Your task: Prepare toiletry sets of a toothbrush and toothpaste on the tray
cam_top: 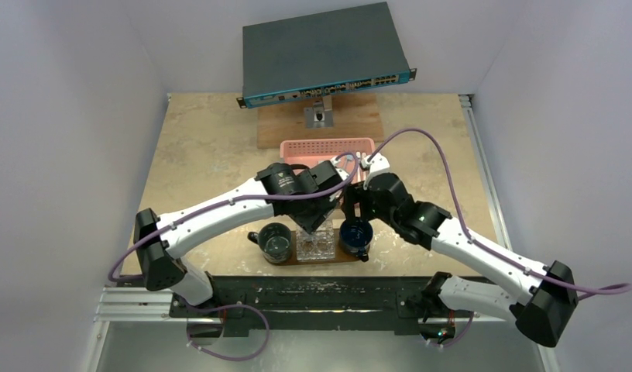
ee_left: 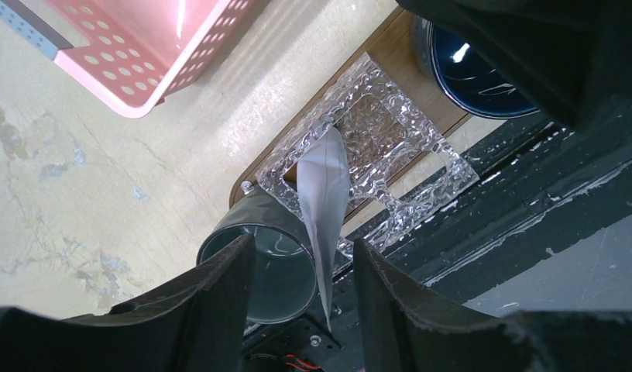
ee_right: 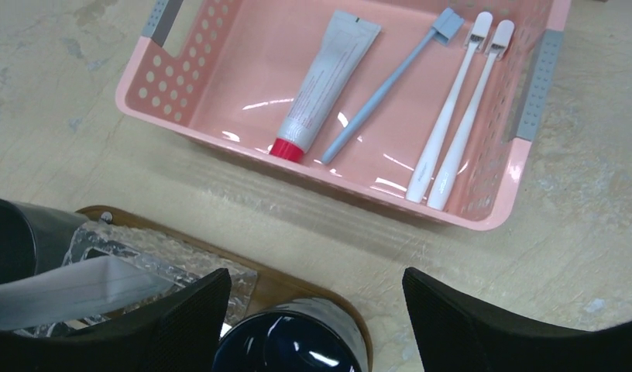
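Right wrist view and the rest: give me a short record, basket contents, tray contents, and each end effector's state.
basket: red-capped tube, grey toothbrush, two white toothbrushes
tray: dark grey mug, blue mug, crinkled clear holder between them
left end effector: pale tube between its fingers, grip unclear
right end effector: open, empty, over the blue mug

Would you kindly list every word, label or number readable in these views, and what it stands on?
Silvery-grey toothpaste tube with red cap, in the pink perforated plastic basket: print too blurred to read.
Dark flat metal box with blue front strip: markings too small to read.
No legible text anywhere.
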Controlling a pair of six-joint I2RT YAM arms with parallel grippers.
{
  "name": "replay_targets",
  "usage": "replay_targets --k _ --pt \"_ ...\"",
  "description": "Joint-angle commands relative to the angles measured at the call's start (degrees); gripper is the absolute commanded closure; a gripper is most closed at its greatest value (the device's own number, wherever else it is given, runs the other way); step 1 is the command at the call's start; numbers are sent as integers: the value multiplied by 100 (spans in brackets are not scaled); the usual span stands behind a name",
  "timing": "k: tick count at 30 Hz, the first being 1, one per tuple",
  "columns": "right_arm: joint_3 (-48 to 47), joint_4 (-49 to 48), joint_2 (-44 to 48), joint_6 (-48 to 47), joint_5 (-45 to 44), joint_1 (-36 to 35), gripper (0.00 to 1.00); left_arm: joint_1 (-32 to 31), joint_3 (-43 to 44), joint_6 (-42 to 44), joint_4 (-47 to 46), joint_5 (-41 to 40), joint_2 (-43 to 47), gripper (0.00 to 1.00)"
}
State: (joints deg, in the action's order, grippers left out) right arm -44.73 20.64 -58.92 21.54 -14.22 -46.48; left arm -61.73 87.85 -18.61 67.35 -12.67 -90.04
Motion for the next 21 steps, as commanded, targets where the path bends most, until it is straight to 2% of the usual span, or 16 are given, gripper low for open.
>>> replay_targets --k 1,5,15,21 --pt "-518 -77 -141 45 -407 25 16 45 343 95 -4 -123 471 50" --pt "-785 -92 -384 22 -686 38 16 65 409 78 -70 -66 671 45" --pt "-1403 -90 -1200 -65 -661 106 16 118 405 99 -320 165 1269 39" --pt "-1840 13 -1926 -108 -410 187 21 133 106 97 -662 213 1688 35"
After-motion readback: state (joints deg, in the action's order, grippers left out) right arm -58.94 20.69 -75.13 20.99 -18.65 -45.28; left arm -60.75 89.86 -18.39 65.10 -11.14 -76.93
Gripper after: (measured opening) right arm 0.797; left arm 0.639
